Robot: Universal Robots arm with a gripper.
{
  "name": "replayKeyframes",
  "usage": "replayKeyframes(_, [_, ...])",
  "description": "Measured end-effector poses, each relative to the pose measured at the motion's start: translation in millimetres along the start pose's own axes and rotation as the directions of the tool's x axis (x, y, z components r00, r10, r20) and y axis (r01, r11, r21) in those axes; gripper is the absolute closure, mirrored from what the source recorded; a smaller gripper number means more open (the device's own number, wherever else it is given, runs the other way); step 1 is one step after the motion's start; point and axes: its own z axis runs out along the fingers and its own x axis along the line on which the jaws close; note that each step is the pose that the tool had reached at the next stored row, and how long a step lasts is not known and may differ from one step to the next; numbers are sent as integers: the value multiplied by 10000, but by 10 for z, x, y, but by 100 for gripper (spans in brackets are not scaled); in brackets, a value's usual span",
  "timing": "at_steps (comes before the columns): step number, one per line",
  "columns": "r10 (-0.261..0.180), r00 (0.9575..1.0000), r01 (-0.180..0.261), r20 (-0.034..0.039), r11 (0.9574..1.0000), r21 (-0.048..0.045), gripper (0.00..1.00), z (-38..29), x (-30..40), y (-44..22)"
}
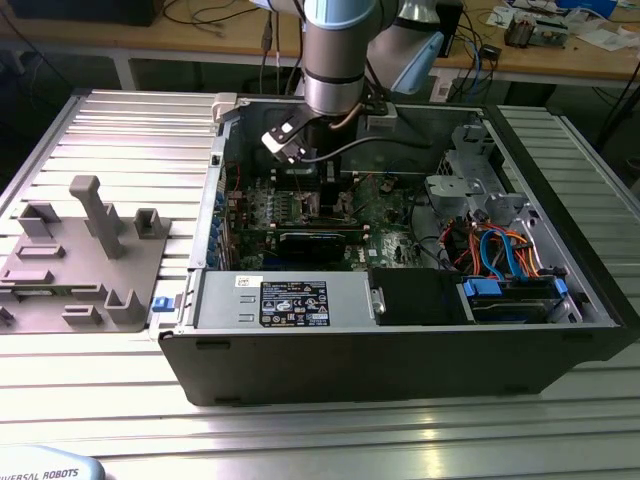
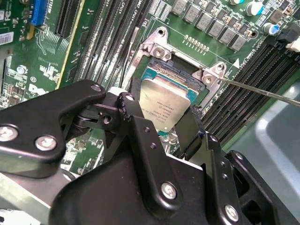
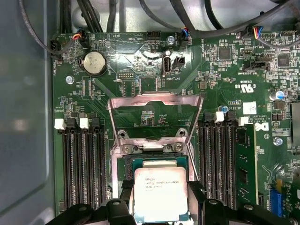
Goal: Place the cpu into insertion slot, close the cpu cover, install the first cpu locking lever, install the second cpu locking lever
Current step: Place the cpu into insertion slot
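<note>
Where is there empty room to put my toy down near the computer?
Bare table lies between the computer case and the exterior camera, and more beyond the grey fixture tray at the exterior view's left. Inside the case it is crowded: memory slots flank the cpu held in the jaws.

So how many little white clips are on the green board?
4 white clips: two at memory slots on one side of the cpu cover, two on the other. More may be hidden.
</note>
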Motion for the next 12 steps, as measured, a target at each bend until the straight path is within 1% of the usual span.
replayKeyframes(4, [44,10000,-44,3,10000,4,46,37,18,-6])
replayKeyframes(6, [43,10000,-43,2,10000,3,46,62,22,-20])
replayKeyframes(12, [43,10000,-43,1,10000,3,46,88,34,-22])
